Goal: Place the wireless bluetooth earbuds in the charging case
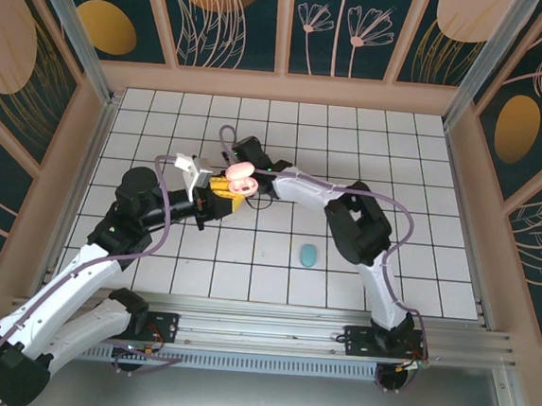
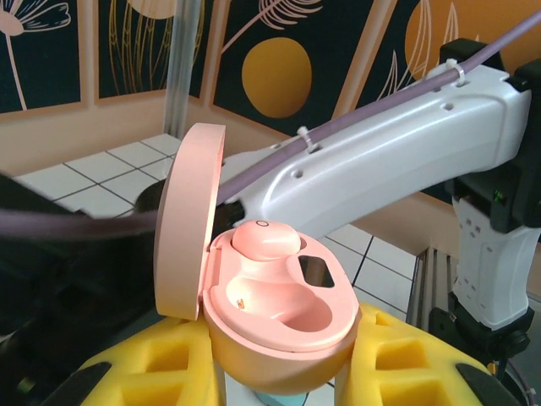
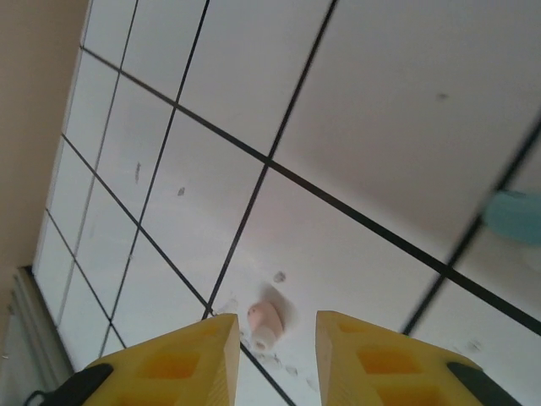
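Judging by looks, loose pink earbud (image 3: 264, 321) = tiny, light, hard glossy plastic, rounded, so prob. slippery and apt to squirt out if pinched off-centre. Best taken across its widest part, pads square on both sides, gentle squeeze. It lies on the table (image 3: 380, 101) just past the tips of the right pincer (image 3: 277, 326), at approx. 12 o'clock from the gap. Right pincer is part open w/ nothing in it.

Left pincer (image 2: 283, 376) is clamped on the lower shell of the pink case (image 2: 279, 334), w/ yellow pads (image 2: 161, 372) on each side. Its lid (image 2: 190, 220) is swung up at 9 o'clock. Case looks stiff and smooth; grip seems firm.

Inside: seated pink earbud (image 2: 265, 239) in the far well at 12 o'clock; near well (image 2: 283, 304) is empty w/ a small gold contact showing.

Top view: pink case at approx. 10 o'clock of table centre. Teal case (image 1: 308, 255) lies on the table at approx. 5 o'clock, well apart; contents can't tell.
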`<state>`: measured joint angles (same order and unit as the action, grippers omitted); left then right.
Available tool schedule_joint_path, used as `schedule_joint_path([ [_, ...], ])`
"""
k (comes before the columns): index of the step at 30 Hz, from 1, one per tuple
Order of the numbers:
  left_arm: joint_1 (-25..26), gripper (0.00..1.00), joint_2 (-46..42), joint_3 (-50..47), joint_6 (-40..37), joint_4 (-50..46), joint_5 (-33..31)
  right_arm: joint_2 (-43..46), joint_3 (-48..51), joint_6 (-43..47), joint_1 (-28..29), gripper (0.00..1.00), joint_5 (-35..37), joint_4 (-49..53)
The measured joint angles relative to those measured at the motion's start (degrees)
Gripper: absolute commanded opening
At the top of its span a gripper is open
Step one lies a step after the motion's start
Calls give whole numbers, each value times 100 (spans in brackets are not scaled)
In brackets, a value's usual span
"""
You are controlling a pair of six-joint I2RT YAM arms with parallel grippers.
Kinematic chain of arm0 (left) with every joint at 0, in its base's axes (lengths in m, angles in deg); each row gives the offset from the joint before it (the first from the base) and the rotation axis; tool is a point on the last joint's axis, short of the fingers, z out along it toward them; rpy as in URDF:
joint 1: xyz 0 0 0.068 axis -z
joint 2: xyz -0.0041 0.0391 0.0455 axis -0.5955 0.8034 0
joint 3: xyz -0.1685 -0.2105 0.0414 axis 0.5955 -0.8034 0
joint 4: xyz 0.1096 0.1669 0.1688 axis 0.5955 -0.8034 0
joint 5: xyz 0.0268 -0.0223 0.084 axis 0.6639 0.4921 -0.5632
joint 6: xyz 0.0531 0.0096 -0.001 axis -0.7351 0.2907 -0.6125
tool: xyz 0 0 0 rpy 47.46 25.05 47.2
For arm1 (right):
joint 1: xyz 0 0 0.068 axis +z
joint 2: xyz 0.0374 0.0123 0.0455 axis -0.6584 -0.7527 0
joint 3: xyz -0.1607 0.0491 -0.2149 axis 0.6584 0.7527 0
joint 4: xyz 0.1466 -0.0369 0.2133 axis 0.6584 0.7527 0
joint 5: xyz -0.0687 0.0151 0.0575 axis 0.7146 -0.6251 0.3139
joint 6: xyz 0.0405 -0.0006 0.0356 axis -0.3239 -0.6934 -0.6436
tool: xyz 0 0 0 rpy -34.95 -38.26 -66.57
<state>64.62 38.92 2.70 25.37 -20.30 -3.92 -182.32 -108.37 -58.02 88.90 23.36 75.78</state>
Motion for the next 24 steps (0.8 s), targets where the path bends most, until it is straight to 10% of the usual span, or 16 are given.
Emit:
schedule_joint_path([
  [24, 0, 0, -79, 0, 44, -138, -92, -1207, -1685, 1469, 785, 37, 1392, 1421],
])
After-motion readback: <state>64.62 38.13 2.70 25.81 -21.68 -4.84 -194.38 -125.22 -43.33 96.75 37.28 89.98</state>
